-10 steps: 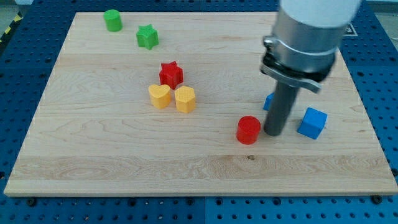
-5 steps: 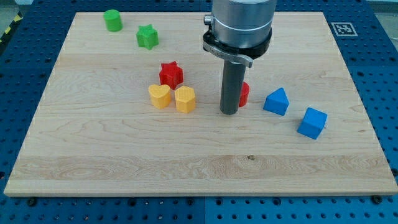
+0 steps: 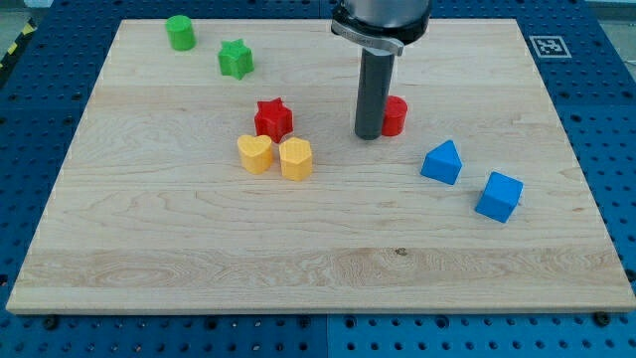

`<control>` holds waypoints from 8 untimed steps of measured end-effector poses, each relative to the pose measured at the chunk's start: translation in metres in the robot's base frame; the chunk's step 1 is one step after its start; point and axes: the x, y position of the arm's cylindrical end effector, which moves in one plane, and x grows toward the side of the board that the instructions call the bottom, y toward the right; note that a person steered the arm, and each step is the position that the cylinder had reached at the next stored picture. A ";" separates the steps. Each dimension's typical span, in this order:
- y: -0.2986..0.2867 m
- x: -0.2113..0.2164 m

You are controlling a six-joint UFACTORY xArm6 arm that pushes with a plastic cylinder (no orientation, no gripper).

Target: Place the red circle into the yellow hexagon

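No fingers here: my tip [image 3: 369, 134] touches the red circle [image 3: 395, 115] on its left, right of the yellow hexagon [image 3: 295, 158].

My tip [image 3: 369, 135] is resting on the wooden worktop [image 3: 179, 259], touching the view's left side of the red circle [image 3: 395, 115], which is sitting partly hidden behind the rod. The yellow hexagon [image 3: 295, 158] is lying well apart to the view's left, touching a yellow heart [image 3: 255, 154], with a red star [image 3: 273, 119] just above them. A green cylinder [image 3: 180, 32] and green star [image 3: 236, 59] are sitting near the view's top left. A blue triangular block [image 3: 441, 162] and blue cube [image 3: 499, 196] are lying at the view's right
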 end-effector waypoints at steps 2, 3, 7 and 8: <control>0.101 0.033; 0.104 -0.014; -0.021 -0.046; 0.038 -0.041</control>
